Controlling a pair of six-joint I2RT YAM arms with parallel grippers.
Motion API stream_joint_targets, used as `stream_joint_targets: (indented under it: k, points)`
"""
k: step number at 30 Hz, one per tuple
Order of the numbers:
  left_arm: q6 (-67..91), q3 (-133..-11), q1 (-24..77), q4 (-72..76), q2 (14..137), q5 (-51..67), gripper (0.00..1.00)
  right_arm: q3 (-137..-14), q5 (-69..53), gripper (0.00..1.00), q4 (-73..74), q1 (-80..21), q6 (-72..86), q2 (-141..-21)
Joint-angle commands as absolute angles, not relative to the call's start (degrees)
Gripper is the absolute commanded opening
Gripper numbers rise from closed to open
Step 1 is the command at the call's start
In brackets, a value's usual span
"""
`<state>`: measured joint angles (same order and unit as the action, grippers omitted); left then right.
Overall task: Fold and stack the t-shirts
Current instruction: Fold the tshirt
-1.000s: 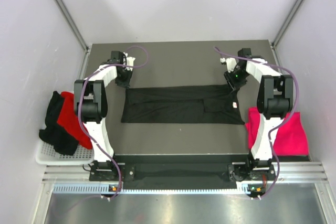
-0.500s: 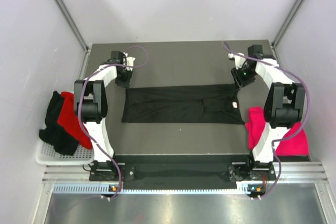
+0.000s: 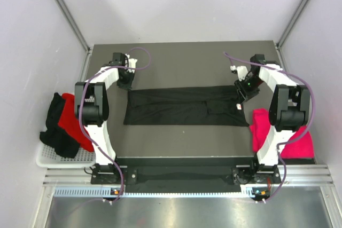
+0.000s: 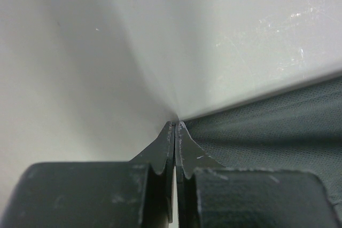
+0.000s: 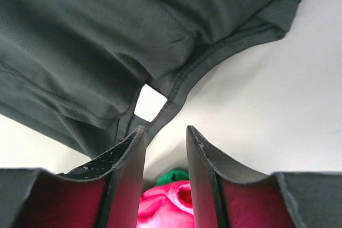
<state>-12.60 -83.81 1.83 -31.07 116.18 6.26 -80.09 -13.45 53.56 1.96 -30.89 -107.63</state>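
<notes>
Top external: left gripper point(image 3: 126, 85) pinches black t-shirt point(image 3: 176, 106); right gripper point(image 3: 241, 95) parted.

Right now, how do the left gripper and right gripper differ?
Left gripper is shut, tips at the far-left corner of the black t-shirt; right gripper is open, jaws apart at its right edge, by the white tag. The pink t-shirt shows between the right gripper's jaws; none shows by the left gripper. Only the left sits at the shirt's far edge.

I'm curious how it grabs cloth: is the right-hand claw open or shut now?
Open. The right gripper shows a clear gap between its fingers, the black t-shirt just beyond them.
</notes>
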Motion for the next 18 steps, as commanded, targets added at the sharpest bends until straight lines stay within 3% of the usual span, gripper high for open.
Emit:
stream_joint_targets:
  k: [1,13,17,18]
  points:
    - [-13.10,-83.14,1.58,-31.55,113.03,5.54,0.00,-79.46,-13.54,0.37,53.97,2.37,-31.82,-105.99]
    - [-13.53,-82.44,1.58,-31.73,112.41,5.10,0.00,-84.54,-12.92,0.37,52.82,2.46,-31.38,-114.68]
    - [-13.54,-82.70,1.58,-31.64,112.94,4.57,0.00,-88.06,-13.97,0.08,53.70,2.46,-31.20,-118.21]
    - [-13.62,-82.71,1.58,-31.73,113.03,4.31,0.00,-88.85,-14.06,0.07,53.70,2.46,-30.85,-119.69]
